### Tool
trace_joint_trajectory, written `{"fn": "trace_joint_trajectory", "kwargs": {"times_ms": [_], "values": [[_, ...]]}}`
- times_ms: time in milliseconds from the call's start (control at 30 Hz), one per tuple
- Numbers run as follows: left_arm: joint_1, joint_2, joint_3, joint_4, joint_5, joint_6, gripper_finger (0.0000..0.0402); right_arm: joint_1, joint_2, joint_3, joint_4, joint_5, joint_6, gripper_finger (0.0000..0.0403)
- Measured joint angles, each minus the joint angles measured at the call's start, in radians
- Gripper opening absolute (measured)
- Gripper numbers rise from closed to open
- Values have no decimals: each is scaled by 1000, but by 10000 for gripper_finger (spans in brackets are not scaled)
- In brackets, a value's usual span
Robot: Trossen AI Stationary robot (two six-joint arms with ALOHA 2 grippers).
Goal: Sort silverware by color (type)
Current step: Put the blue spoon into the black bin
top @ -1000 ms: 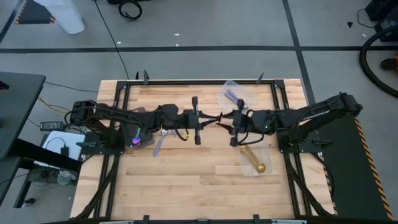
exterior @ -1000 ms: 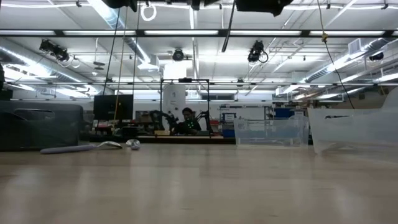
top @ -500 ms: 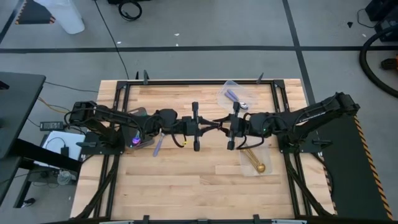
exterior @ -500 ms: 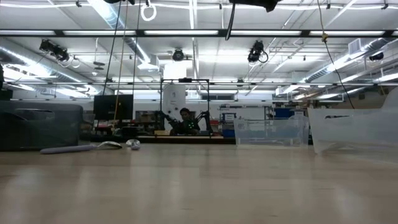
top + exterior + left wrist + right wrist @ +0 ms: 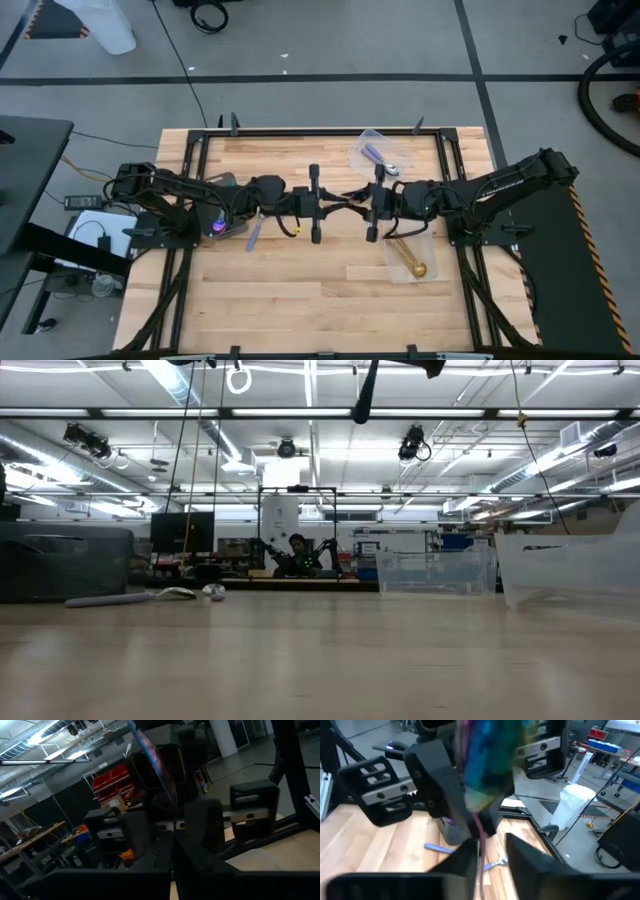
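Spoon (image 5: 479,755), iridescent purple-blue, held mid-air above desk (image 5: 300,290) centre, between both grippers; long axis roughly upright. Left gripper (image 5: 340,204) jaws clamped on spoon. Right gripper (image 5: 352,203) jaws around it, grip unclear.

Light butcher-block wooden table (image 5: 300,290) in black metal frame, dark grey rectangular tray (image 5: 232,226) left, lilac-handled spoon (image 5: 253,234) beside it, clear plastic containers at far edge (image 5: 372,147) and right (image 5: 400,262), gold spoon (image 5: 409,256) inside the latter
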Motion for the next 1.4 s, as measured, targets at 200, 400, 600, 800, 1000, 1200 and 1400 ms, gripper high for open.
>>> {"fn": "trace_joint_trajectory", "kwargs": {"times_ms": [200,400,600,800,1000,1200,1400], "values": [[0,-6,0,-62,1,-49,11,7,-19,0,-61,1,19,232],[0,-13,0,-123,-53,-68,3,12,-35,0,-126,2,39,283],[-6,-21,0,-288,-121,-123,2,12,-44,0,-264,27,82,279],[-34,-80,0,-559,-191,-282,1,9,-97,0,-431,29,139,277],[-49,-159,1,-801,-240,-495,1,-5,-141,1,-540,28,205,274],[-67,-217,1,-1012,-306,-669,0,-3,-154,1,-572,11,230,270],[-66,-277,0,-1309,-353,-888,0,-2,-152,1,-578,2,230,264]]}}
